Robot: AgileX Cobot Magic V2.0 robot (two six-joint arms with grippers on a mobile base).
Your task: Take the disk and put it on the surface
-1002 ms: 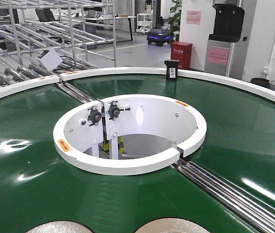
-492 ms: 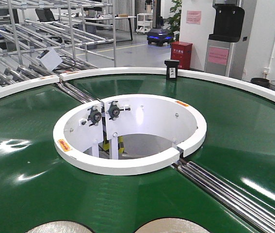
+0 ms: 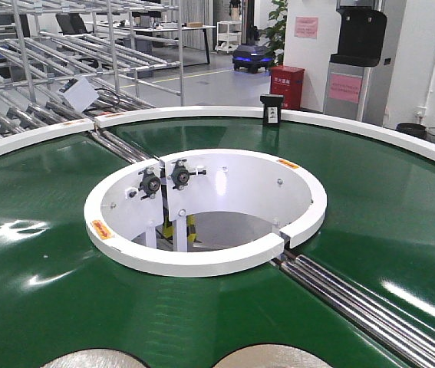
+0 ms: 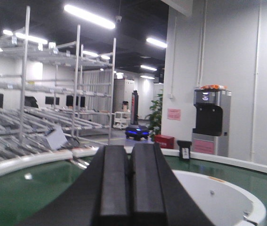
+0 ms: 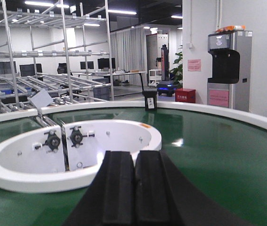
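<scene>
My left gripper (image 4: pixel 130 148) is shut, its two black fingers pressed together with nothing between them. It hangs above the green conveyor belt (image 4: pixel 25 188), pointing across it. In the right wrist view my right gripper (image 5: pixel 134 153) is also shut and empty, aimed over the belt (image 5: pixel 218 155) toward the white inner ring (image 5: pixel 11 174). Neither gripper shows in the front view. Two pale round shapes (image 3: pixel 87 359) (image 3: pixel 271 356) are cut off by the bottom edge there, and I cannot tell whether either is the disk. The belt surface is in view.
The white inner ring (image 3: pixel 202 264) encloses an open well with bearing mounts. Steel rollers (image 3: pixel 355 299) cross the belt at front right and back left. A small black box (image 3: pixel 271 110) stands on the white outer rim (image 3: pixel 370 130). Metal racks (image 3: pixel 48 69) stand behind.
</scene>
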